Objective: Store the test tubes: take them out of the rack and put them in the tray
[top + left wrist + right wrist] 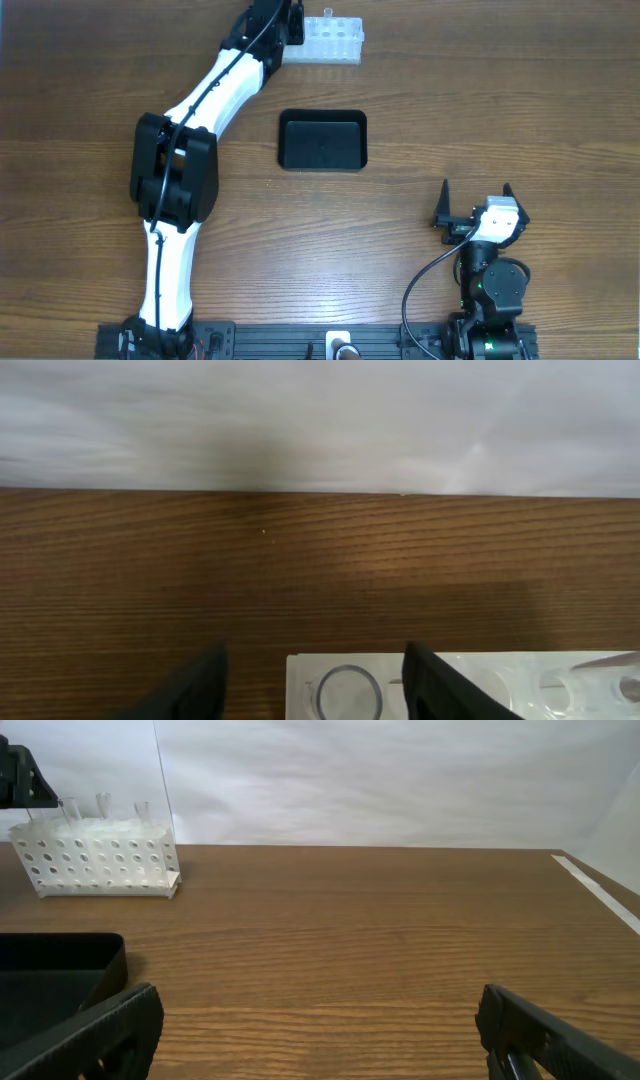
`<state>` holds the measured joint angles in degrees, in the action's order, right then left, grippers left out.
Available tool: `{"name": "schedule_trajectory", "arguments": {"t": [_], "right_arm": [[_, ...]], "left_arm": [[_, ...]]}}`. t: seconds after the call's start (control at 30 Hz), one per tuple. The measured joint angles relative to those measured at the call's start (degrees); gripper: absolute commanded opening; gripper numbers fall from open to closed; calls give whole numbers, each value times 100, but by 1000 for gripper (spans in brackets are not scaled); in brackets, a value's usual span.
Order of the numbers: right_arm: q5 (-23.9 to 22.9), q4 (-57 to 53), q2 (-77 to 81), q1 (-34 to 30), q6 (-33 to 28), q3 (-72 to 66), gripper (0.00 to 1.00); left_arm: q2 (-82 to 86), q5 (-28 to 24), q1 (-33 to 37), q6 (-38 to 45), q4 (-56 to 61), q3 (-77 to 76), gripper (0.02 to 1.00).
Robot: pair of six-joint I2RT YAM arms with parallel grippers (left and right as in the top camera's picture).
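Note:
The white perforated rack stands at the far edge of the table, with clear test tubes rising from its top. My left gripper hovers at the rack's left end, open. In the left wrist view its fingers straddle the rack's end, where a tube's round mouth shows. The black tray lies nearer the middle of the table, with nothing in it. My right gripper stays raised at the near right, open and holding nothing, far from rack and tray.
Bare wooden tabletop lies between the tray and the right gripper. A white wall or sheet rises just beyond the table's far edge behind the rack. The tray's corner lies well away from my right fingers.

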<state>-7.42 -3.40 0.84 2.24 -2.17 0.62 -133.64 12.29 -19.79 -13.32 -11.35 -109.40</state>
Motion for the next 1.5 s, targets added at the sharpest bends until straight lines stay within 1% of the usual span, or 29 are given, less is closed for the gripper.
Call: {"name": "schedule_trajectory", "arguments": {"t": [0.17, 0.3, 0.47, 0.5, 0.53, 0.87, 0.97, 1.0, 1.07, 1.5], "right_arm": [[0, 0, 0, 0, 0, 0, 993], [0, 0, 0, 0, 0, 0, 993], [-2, 0, 0, 0, 2, 0, 993], [-2, 0, 0, 0, 0, 0, 993], [-2, 0, 0, 0, 0, 0, 991], [-2, 0, 0, 0, 2, 0, 991], [-2, 0, 0, 0, 0, 0, 991], [0, 0, 0, 0, -2, 0, 993], [0, 0, 0, 0, 2, 0, 991], [-2, 0, 0, 0, 2, 0, 993]], "left_arm": [[0, 0, -7, 0, 0, 0, 448], [0, 0, -9, 0, 0, 0, 349], [0, -2, -13, 0, -2, 0, 318], [0, -2, -13, 0, -2, 0, 283], [0, -2, -13, -7, 0, 0, 268], [0, -13, -13, 0, 0, 0, 240], [0, -28, -13, 0, 0, 0, 215], [0, -44, -13, 0, 0, 0, 172], [0, -70, -13, 0, 0, 0, 156], [0, -133, -13, 0, 0, 0, 121]]}}
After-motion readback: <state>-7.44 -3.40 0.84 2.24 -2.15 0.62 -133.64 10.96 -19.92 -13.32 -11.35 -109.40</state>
